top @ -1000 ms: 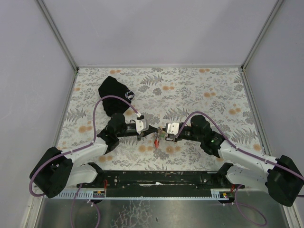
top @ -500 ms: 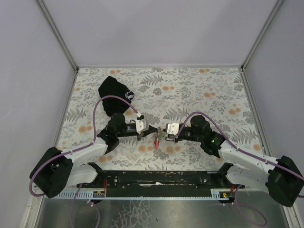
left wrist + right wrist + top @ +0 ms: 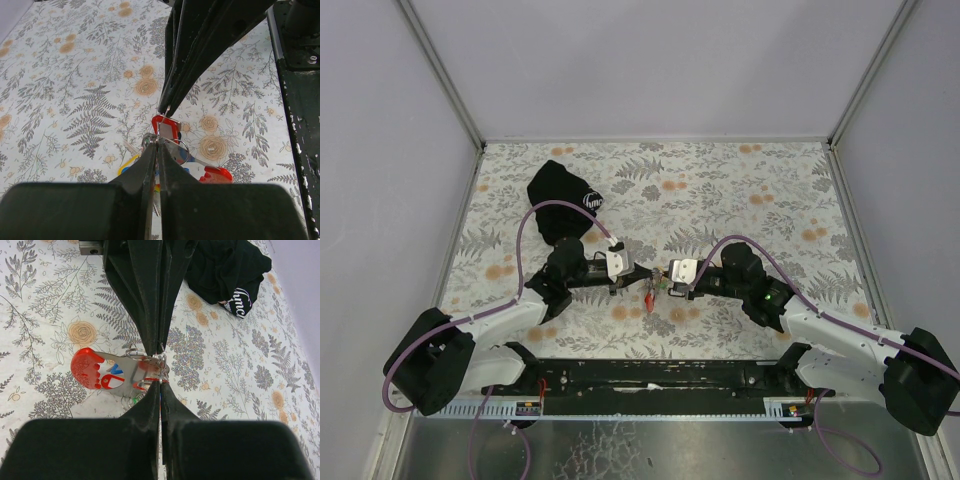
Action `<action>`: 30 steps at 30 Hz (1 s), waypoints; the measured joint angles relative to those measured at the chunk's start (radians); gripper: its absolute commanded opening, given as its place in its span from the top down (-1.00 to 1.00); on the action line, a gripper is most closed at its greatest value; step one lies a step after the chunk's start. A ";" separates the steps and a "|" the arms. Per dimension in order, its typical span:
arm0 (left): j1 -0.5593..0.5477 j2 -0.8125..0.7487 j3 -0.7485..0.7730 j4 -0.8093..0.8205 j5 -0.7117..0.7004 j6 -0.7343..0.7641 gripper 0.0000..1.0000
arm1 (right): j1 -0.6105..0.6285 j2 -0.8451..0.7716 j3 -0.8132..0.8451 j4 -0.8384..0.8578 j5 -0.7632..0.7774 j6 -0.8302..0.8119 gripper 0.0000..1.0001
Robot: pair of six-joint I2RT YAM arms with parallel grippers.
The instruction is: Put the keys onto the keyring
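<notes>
Mid-frame over the floral tabletop, left tool and right tool meet tip to tip, both pinched closed on the keys.

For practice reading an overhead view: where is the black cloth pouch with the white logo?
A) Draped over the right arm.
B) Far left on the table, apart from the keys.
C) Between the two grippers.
B: the black cloth pouch lies far left on the table, well apart from the keys near the middle.

pale walls around a floral-print table
</notes>
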 measured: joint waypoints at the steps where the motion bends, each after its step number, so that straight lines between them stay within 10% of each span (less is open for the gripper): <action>1: 0.000 0.000 0.000 0.000 0.000 0.000 1.00 | 0.000 0.000 0.000 0.000 0.000 0.000 1.00; 30: 0.000 0.011 0.013 -0.011 0.018 0.008 1.00 | 0.000 0.006 0.000 0.000 0.000 0.000 1.00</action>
